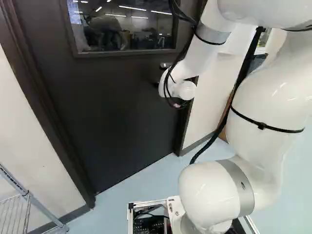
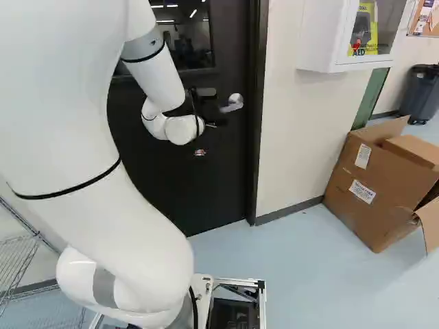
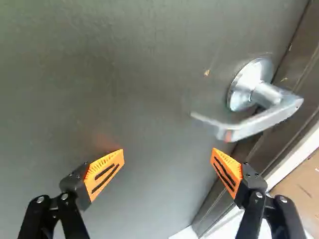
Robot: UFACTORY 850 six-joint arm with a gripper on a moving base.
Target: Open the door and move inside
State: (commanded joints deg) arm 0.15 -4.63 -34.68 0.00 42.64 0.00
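Observation:
The black gripper [image 2: 210,125] is mostly hidden by the white wrist in the right base view, close to the dark door [image 2: 223,164]. In the wrist view the gripper [image 3: 167,162] stands open, its orange-padded fingers wide apart with only door surface [image 3: 124,99] behind the gap. The silver lever handle [image 3: 269,117] lies ahead of and beside the finger nearer the door frame, outside the gap. Its free end points back across the door. In the right base view the handle [image 2: 233,103] shows just beyond the wrist. The door is shut in its frame [image 1: 44,102].
A window [image 1: 124,27] fills the door's upper part. Right of the frame are a wall, a white AED cabinet [image 2: 329,41], an open cardboard box [image 2: 370,192] and a dark bin [image 2: 420,96]. A wire rack [image 1: 17,209] stands left, near the base.

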